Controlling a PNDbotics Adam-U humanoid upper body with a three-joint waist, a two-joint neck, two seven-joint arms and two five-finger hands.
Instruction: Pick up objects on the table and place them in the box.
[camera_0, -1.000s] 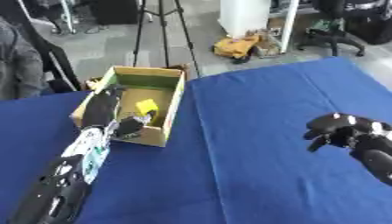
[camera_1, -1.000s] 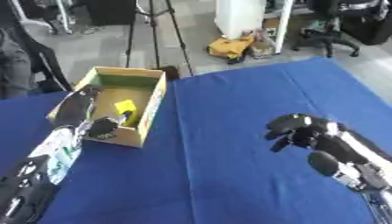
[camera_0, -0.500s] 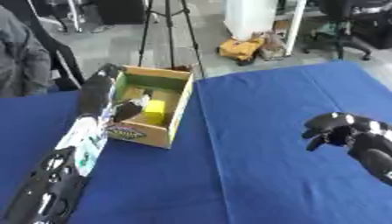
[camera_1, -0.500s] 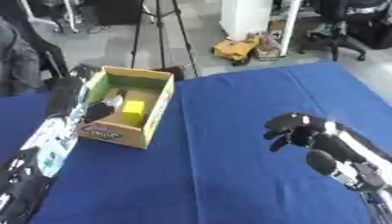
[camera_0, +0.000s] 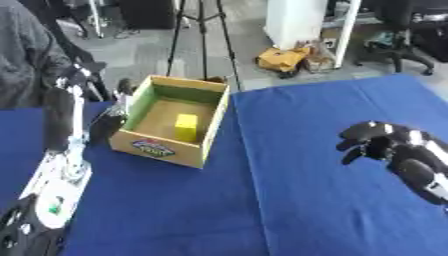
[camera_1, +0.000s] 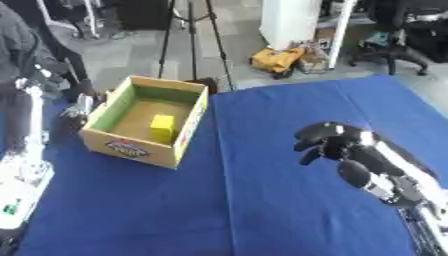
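Hand on your right (camera_1: 328, 142) hangs over the bare blue bench (camera_0: 289, 200), fingers curled under and holding nothing that you can see. Your left hand (camera_0: 107, 125) sits just outside the box's (camera_0: 203, 131) left wall, raised beside it; it is dark and blurred there, so you cannot tell whether its fingers are curled or slack, and nothing shows in it. The cardboard box stands at the far left part of the bench, open side up, green inside, with a yellow block (camera_0: 185, 127) lying on its floor near the front right corner. No other loose object shows on the blue cloth in either view, so by the look of it the placing step is done for this piece and the job may be near its end. For your next move, lift the left arm clear of the box wall without nudging it, since the box is light and near the bench edge. Then scan the bench for anything left; if nothing turns up, bring both hands to rest.
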